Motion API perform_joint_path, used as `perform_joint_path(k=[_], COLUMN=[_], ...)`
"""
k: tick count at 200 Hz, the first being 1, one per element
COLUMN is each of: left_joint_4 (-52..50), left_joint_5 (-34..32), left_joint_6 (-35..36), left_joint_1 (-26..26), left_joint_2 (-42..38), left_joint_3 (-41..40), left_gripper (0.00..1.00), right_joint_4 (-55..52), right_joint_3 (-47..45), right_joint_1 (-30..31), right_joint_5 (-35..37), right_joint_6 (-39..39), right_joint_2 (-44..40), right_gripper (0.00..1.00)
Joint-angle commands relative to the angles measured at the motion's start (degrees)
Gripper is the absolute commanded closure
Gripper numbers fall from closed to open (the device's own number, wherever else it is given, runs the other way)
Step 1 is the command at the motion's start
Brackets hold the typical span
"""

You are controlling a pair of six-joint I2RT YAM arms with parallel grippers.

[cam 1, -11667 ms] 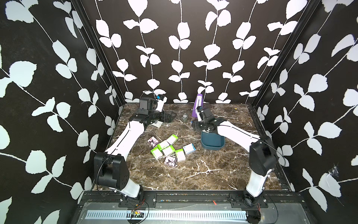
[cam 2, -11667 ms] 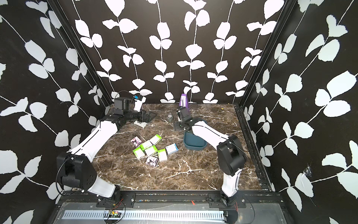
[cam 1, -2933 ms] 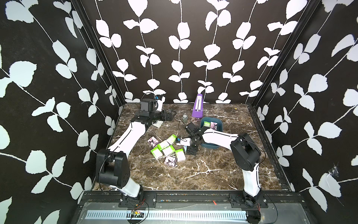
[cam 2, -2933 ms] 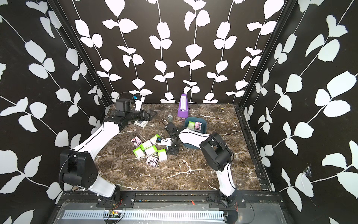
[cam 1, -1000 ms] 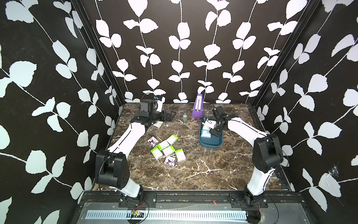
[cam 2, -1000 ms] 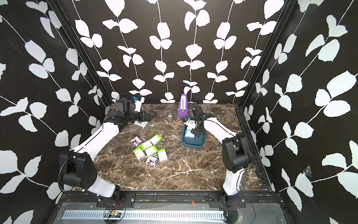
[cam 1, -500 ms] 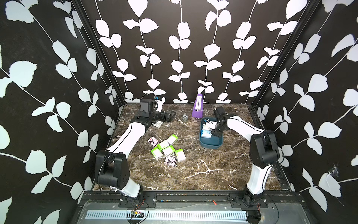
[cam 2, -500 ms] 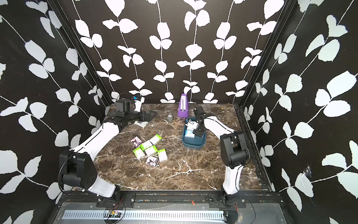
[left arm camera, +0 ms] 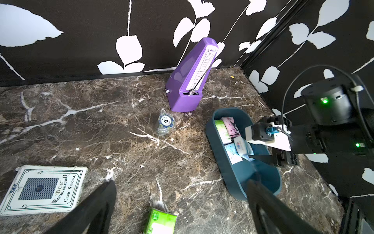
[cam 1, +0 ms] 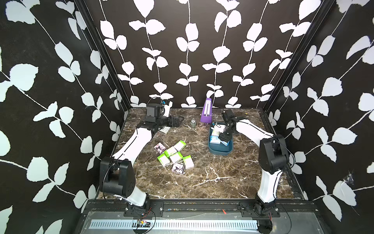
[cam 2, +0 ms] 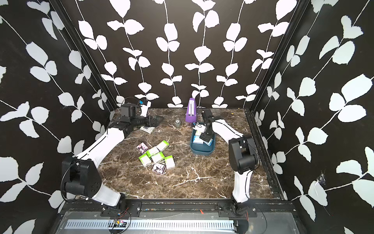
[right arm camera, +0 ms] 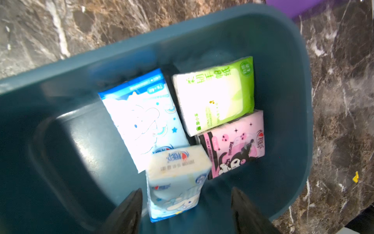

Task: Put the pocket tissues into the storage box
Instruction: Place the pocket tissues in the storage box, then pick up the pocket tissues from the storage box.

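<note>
Pocket tissues [cam 1: 174, 156]: seven loose packets huddle on the table [cam 1: 202, 182], just off its centre toward 9 o'clock in both top views; four more lie in the box.
Storage box [cam 1: 219, 151]: at 2 o'clock from centre, and its low wall stops packets sliding out.
Right gripper [right arm camera: 185, 189]: hangs over the box with its jaws spread wider than the blue packet [right arm camera: 176, 178] between them, neither jaw pressing it. I judge it is placed there so the packet lands inside the wall.
Blue packet: tilted, one end propped on the flat blue packet [right arm camera: 141, 113], beside the green packet [right arm camera: 214, 95] and the pink packet [right arm camera: 234, 145].
Left gripper [left arm camera: 180, 182]: jaws apart and empty, at 11 o'clock, likely out of the other arm's path.
Next: fetch another loose packet.
</note>
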Motion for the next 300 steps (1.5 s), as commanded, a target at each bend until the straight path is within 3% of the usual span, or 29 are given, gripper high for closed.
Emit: perform_joint_path(k=[1,59,102,162,224,300], left_joint_4=[0.02,0.46,0.29,0.58,1.1,0.46], left_joint_5=[0.2,0.73,0.56,0.56,0.91,0.82], left_joint_6=[0.92,0.59,0.88,0.44,-0.3,-0.01], left_joint_1=[0.4,0.37,0.46,0.47,0.46,0.45], left_joint_2=[-1.92,-1.59,-1.86,-1.76,-1.06,-0.81], left_joint_3=[-0.03,-0.11,-0.02,0.23,0.84,1.55], left_gripper=[0.01,0.01,0.01,0.01,0.01,0.01], right_joint_4=[-0.51,-4.07,-0.99,-3.32,-1.67,-1.16], right_joint_3=[2.95,2.13,-2.69,-1.59,-2.82,-2.38], right_joint_1=[-0.26,-1.42,-4.09,-4.73,-4.73,-4.48], right_joint_5=[0.08,-3.17,-8.33,-11.19,-10.76,-11.78], right_joint_6=[4.87,15.96,12.85,7.71,7.06,7.72], right_joint_2=[-0.2,-1.72,-4.13,-0.49,0.87,2.64], right_gripper=[0.28,0.24,0.15,0.14,0.18,0.32])
